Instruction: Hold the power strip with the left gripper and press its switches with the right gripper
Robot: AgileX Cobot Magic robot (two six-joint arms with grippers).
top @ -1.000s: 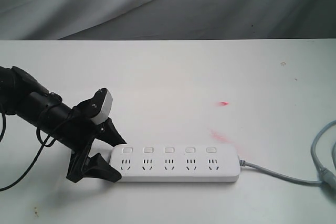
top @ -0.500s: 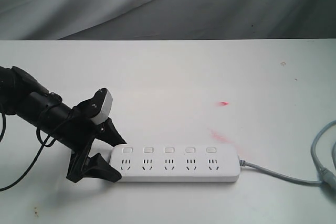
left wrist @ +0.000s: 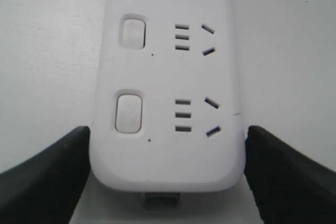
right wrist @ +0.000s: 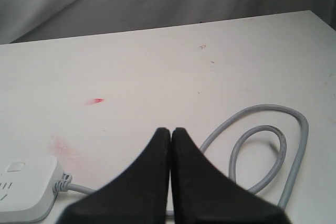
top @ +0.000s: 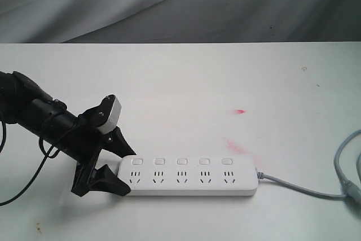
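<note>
A: Where is the power strip (top: 189, 176)?
B: Flat on the worktop (top: 197, 83); the left claw (top: 126, 171) clamps its cordless end from both sides.
A: And the right claw (right wrist: 170, 132)?
B: Fingers pressed together, near the grey cord (right wrist: 273, 145), apart from the strip.

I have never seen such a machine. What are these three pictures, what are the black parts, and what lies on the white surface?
This is a robot with two arms, each ending in a black two-finger claw. One picture looks at the white table from outside; the other two come from a camera on each wrist. On the table lies a white power strip with five switches and a grey cord; there are faint red marks. The left gripper clamps the strip's end, one finger on each long side. The right gripper is shut and holds nothing; only its own camera shows it, above the table near the cord's loop.
</note>
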